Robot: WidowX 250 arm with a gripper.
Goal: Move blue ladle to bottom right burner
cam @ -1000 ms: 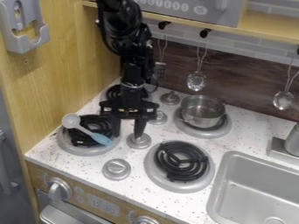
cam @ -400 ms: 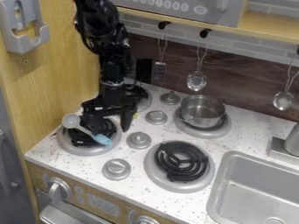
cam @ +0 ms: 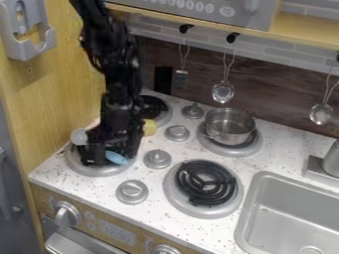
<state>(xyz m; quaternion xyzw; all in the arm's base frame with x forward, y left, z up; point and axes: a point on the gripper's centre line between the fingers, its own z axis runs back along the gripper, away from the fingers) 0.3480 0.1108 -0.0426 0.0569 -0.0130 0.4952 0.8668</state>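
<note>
The black tool (cam: 111, 151) hangs at the lower end of the arm (cam: 119, 74), left of the frame's middle, over the burner (cam: 89, 170) there. How far open it is, and whether it has hold of anything, I cannot tell.

The blue ladle (cam: 116, 158) lies at that same burner, partly hidden behind the tool: its pale round bowl sticks out toward the left edge of the frame, and its blue handle end shows just below the tool, pointing to the lower right.

The burner with the black coil (cam: 205, 182) in the lower middle of the frame — the bottom right one of the four — is well apart from the ladle. Above it, right of the frame's middle, a metal pot (cam: 229, 127) stands on another burner. The fourth burner (cam: 157, 105) shows partly behind the arm. Near it, just beside the arm, is a small yellow thing (cam: 149, 127), too blurred to name.

Four gray knobs (cam: 157, 158) run in a slanting row down the speckled white tabletop (cam: 273, 159), between the left and right burners. A gray sink (cam: 265, 184) is set in at the lower right. Three metal utensils (cam: 223, 92) hang from black hooks along the back wall, and a gray holder (cam: 29, 42) is fixed to the wooden panel at the upper left.
</note>
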